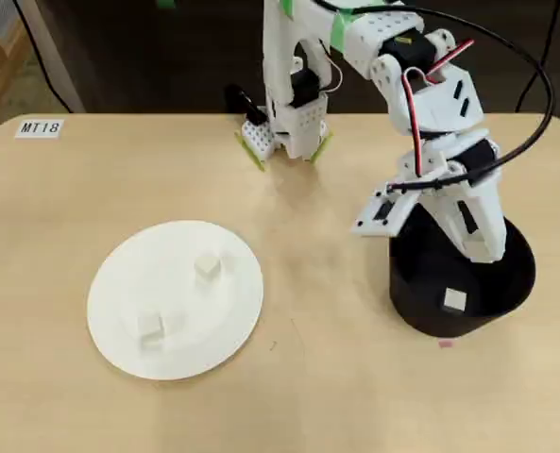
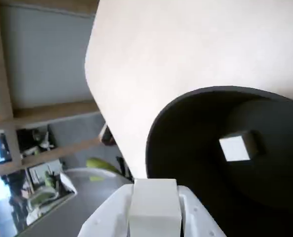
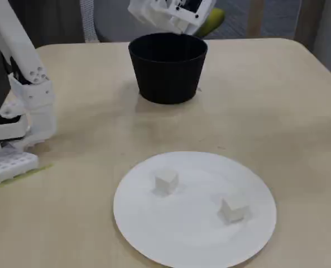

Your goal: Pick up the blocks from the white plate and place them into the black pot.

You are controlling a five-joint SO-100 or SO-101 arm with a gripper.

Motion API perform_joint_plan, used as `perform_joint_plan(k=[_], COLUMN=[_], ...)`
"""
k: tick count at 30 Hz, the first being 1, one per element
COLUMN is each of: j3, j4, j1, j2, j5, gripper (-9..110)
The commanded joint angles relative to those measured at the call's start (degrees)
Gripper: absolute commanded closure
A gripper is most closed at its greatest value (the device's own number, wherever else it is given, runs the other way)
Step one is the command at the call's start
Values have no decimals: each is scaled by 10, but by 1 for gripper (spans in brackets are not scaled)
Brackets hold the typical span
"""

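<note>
The white two-finger gripper (image 2: 154, 210) pinches one small white cube (image 2: 154, 202) above the matte black round pot (image 1: 461, 283), so next I think it must release it.

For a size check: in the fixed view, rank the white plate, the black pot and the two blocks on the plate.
1. white plate
2. black pot, farther from the camera
3. two blocks, alike, unranked
</note>
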Motion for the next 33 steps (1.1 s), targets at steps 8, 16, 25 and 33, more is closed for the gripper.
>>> perform_joint_plan(k=[8,16,25,33], j3=[2,-6,-152,-447], j4=[20,39,148,397], j1=[13,53,227,415], j2=[15,40,-35,-253], j5=[14,17,124,277], gripper=[77,104,104,104])
